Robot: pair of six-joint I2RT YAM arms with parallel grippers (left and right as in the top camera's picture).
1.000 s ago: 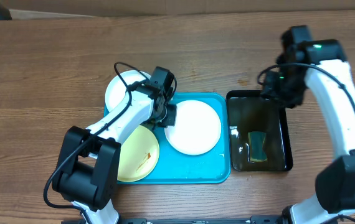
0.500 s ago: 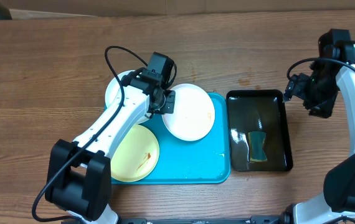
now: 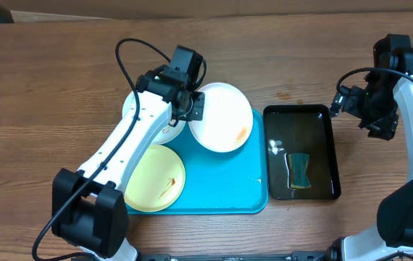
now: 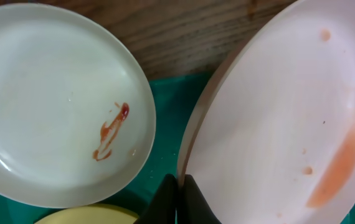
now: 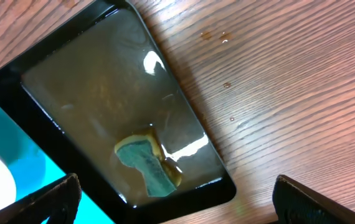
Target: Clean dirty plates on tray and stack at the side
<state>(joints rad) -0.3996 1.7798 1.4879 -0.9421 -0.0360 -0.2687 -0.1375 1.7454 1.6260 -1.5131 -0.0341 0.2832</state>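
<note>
Left tool [image 4: 179, 199] is pressed together on the left rim of a white plate [image 3: 222, 127], one finger above and one below. That plate has an orange smear near its right side and lies half over the top edge of the tray [image 3: 228, 197], half over the counter [image 3: 47, 87]; its gripped edge looks raised, and I cannot tell if it touches the tray. A second white plate [image 4: 53, 106] with a small red-brown smear sits just left of it at the tray's upper-left corner, mostly hidden under the arm in the overhead view. The yellow plate [image 3: 156, 178] with a brown streak lies flat in the tray's lower left. Right tool [image 5: 176, 183] is spread wide, holding nothing, hovering above the far right side of the black tray [image 3: 322, 145], which stands just right of the tray with a sponge [image 3: 300, 170] in it.
</note>
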